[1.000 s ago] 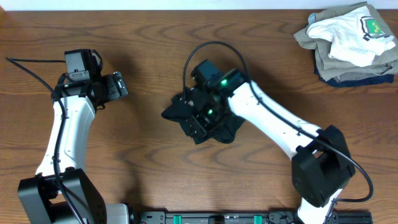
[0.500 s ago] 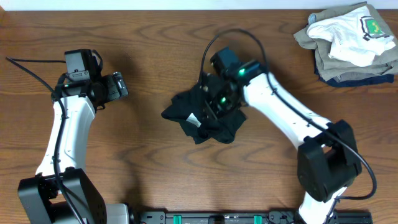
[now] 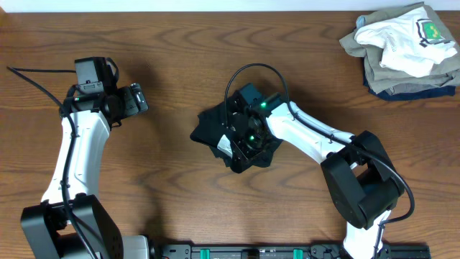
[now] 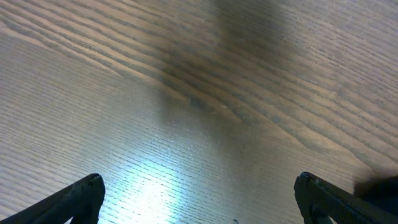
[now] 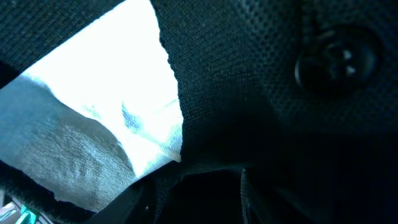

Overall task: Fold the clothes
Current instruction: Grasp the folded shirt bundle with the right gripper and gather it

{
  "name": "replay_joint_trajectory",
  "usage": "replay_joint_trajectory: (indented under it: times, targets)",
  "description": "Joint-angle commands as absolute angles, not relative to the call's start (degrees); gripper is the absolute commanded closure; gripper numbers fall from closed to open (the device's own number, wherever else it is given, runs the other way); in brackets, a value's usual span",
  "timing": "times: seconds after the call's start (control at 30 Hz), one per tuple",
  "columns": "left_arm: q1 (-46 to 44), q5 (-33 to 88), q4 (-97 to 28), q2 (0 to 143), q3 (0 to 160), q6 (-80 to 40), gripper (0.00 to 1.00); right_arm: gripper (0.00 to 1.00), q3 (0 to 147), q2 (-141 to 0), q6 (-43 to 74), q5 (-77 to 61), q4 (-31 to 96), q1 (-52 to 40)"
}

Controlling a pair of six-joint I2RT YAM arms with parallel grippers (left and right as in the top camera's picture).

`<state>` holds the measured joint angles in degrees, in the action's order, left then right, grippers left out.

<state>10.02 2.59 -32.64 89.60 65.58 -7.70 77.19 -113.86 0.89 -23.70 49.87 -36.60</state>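
1. The right gripper [image 3: 243,137] is pushed down into the black shirt [image 3: 207,128]. Its own camera shows only dark weave and a white label [image 5: 118,118], so I cannot tell whether the jaws are pinching cloth.
2. The left gripper [image 4: 199,186] has its jaws spread wide over the bare table [image 3: 180,57], holding nothing, well apart from the shirt.
3. The shirt lies in a crumpled heap at mid-table, under the right arm.
4. It looks soft, light and limp, so it will likely sag and bunch. It is probably best taken by an outer edge, one gripper on each side, and spread flat first.
5. A pile of other clothes [image 3: 402,47] sits at the far right corner, well apart.
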Motion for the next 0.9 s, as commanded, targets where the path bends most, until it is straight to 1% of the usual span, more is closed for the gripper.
replay_joint_trajectory:
  times: [0.0,0.2,0.37,0.63,0.8,0.83,0.87]
  targets:
    - [10.3,2.4,-33.1,89.9,66.5,-8.5,0.02,0.53,81.8,-113.2,-0.3,-27.6,50.2,-36.1]
    - [10.3,2.5,-34.9,89.9,66.4,-8.5,0.02,0.41,90.7,-111.0,-0.2,-26.8,54.0,-31.8]
    - [10.3,2.5,-34.7,89.9,66.1,-8.5,0.02,0.41,89.6,-111.4,1.3,-24.2,54.6,-29.5]
    - [10.3,2.5,-34.2,89.9,66.1,-8.5,0.02,0.39,82.8,-113.9,1.3,-19.6,51.2,-31.2]
    - [10.3,2.5,-34.2,89.9,66.1,-8.5,0.02,0.38,79.3,-115.4,1.3,-11.5,46.8,-31.7]
    - [10.3,2.5,-34.2,89.9,66.1,-8.5,0.02,0.37,78.7,-115.7,1.3,-8.6,45.6,-31.6]
    - [10.3,2.5,-34.1,89.9,66.1,-8.5,0.02,0.33,78.2,-116.3,1.3,-5.6,44.0,-31.4]
